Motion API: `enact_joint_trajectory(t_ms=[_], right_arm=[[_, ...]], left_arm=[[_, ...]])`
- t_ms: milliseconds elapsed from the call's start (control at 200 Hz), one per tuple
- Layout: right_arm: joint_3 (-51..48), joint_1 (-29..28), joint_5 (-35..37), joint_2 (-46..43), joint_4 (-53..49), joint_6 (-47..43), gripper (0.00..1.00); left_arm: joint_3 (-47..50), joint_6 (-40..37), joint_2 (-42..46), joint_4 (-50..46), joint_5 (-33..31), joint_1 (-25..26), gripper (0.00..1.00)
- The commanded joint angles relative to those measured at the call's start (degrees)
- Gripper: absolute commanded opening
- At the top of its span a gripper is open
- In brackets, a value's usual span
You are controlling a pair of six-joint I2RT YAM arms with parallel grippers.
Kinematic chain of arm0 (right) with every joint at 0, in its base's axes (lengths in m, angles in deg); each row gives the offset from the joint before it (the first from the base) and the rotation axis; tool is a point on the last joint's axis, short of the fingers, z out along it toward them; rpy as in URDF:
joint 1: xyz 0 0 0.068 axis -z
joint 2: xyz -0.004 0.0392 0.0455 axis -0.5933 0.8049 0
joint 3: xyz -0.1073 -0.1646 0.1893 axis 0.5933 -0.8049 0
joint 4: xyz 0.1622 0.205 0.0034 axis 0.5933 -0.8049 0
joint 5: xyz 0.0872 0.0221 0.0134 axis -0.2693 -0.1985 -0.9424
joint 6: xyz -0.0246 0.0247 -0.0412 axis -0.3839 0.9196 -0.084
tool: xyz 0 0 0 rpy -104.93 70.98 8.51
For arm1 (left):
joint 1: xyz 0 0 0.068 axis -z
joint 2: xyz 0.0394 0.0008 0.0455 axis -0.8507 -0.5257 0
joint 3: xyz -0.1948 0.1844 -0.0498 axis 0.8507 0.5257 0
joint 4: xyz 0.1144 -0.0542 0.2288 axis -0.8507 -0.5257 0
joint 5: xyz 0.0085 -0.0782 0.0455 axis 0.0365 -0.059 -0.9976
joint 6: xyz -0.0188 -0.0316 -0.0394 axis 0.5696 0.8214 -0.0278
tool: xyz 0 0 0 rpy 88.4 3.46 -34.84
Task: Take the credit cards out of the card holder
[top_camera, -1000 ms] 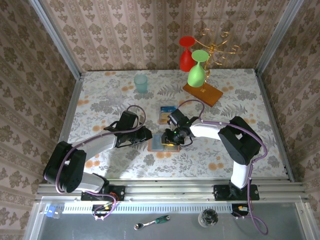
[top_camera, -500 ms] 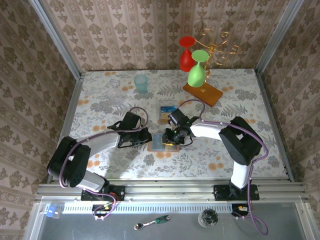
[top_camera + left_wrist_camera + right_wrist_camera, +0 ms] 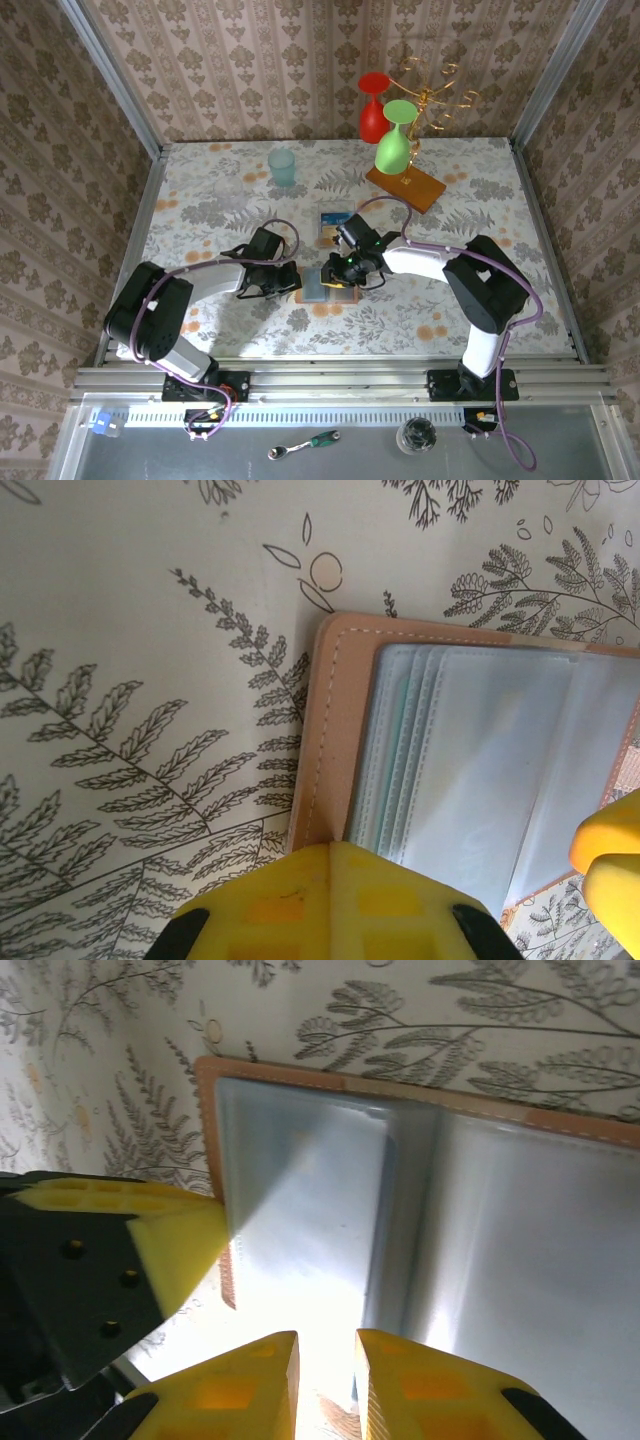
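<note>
Left pincer (image 3: 290, 284) is closed in the top view, tip at the 9 o'clock edge of the card holder (image 3: 318, 287). The holder lies open and flat on the tabletop (image 3: 200, 200), between the two arms. Right pincer (image 3: 340, 275) sits over the holder's 3 o'clock half. One credit card (image 3: 335, 226) lies flat on the tabletop at 12 o'clock of the holder, apart from it. Teal cup (image 3: 282, 166) is far back at 11 o'clock, wooden rack base (image 3: 405, 188) at 1 o'clock.

Left wrist: left pincer (image 3: 335, 880) has its jaws together, at the 6 o'clock edge of frame, on the holder's tan leather border (image 3: 325, 730). Grey-blue sleeves fan out toward 3 o'clock. One of the right pincer's fingers (image 3: 610, 865) shows at 4 o'clock.

Right wrist: right pincer (image 3: 327, 1360) has its jaws nearly together with a thin gap, over the holder's inner panel (image 3: 300, 1190). Glare washes out the gap, so I can't tell if anything is pinched. The left pincer's finger (image 3: 185, 1240) touches the holder's edge at 9 o'clock.
</note>
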Motion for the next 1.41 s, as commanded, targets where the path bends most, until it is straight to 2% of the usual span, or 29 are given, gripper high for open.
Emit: enact_joint_trajectory(t_ms=[0,425,760,1400], right_arm=[[2.0,-0.37,-3.39,1.76,2.81,1.52,0.24],[4.16,-0.65,-1.41,5.85,-0.1,1.03,0.23],[2.44,-0.55,3.54,3.61,-3.54,-0.28,0.23],[-0.27,0.22,2.74,2.01,-0.12,1.1,0.23]], left_arm=[[1.19,-1.57,-0.87,-1.05,-0.68,-0.64,0.0],[2.31,-1.55,-0.61,-0.53,-0.11,-1.36,0.0],[2.9,-1.82,-0.56,-0.83,0.02,-2.05,0.0],[1.09,-1.6,4.35,-3.61,0.19,-2.67,0.0]])
